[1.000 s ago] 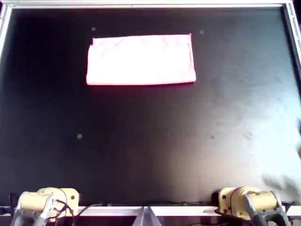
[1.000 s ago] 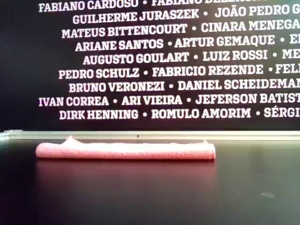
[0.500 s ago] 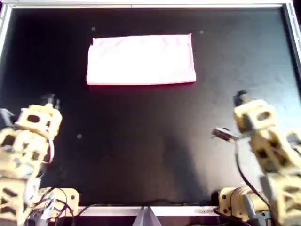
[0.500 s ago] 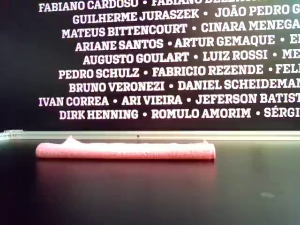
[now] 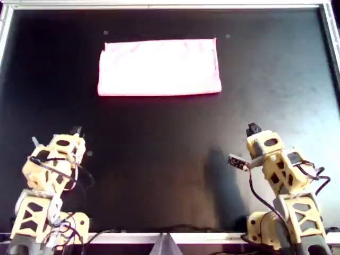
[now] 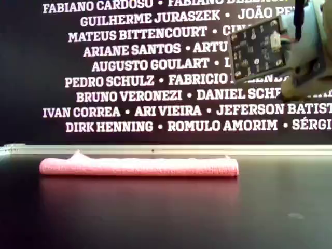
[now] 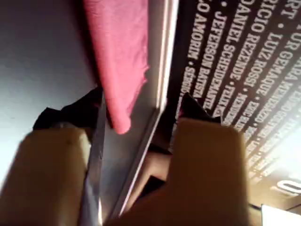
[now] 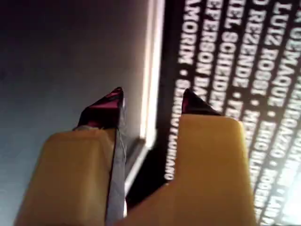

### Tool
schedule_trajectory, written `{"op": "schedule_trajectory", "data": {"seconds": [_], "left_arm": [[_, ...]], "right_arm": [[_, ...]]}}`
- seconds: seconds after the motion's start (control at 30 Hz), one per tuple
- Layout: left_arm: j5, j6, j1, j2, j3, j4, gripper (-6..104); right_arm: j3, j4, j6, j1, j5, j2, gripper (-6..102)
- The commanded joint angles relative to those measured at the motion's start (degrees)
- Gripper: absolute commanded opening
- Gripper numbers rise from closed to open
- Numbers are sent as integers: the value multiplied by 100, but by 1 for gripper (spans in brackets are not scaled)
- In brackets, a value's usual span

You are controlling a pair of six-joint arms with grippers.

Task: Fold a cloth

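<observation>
The cloth (image 5: 159, 67) is a light-pink rectangle lying flat toward the overhead view's top, left of centre. From the exterior view the cloth (image 6: 139, 167) is a low pink strip near the table's far edge. My left gripper (image 5: 74, 132) hovers at the overhead view's lower left, well short of the cloth, open and empty. The left wrist view looks past its open gripper (image 7: 143, 101) at one end of the cloth (image 7: 120, 61). My right gripper (image 5: 252, 129) is at the overhead view's lower right, also open and empty, and no cloth shows past the right gripper (image 8: 151, 94) in its wrist view.
The black table (image 5: 170, 159) has a metal rim (image 5: 170, 5) along its far edge. Behind it stands a dark wall with white names (image 6: 155, 78). Part of the right arm (image 6: 306, 46) with a circuit board fills the exterior view's upper right.
Both arms have lifted from their folded rest at the overhead view's bottom edge and now hover over the table. One has entered the exterior view. The cloth has not moved.
</observation>
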Motion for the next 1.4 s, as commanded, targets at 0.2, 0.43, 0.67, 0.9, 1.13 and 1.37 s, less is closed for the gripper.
{"op": "schedule_trajectory", "data": {"seconds": [0.2,0.43,0.67,0.9,1.13,1.37], "left_arm": [[-18,26,123,-9,-26,-404,56],[88,-53,44,0,-26,-404,56],[70,-18,44,-35,-26,-404,57],[79,18,44,-729,-26,-413,87],[-18,-26,44,-1925,-343,-492,99],[-9,-62,44,-4702,-1934,-519,99]], "right_arm": [[352,-316,9,-35,-26,35,49],[343,-316,-9,18,-79,97,49],[308,-325,70,62,-70,79,54],[308,-325,79,62,-79,-35,82],[-44,-316,79,62,-44,-861,77],[-2030,-325,88,70,-123,-3990,76]]}}
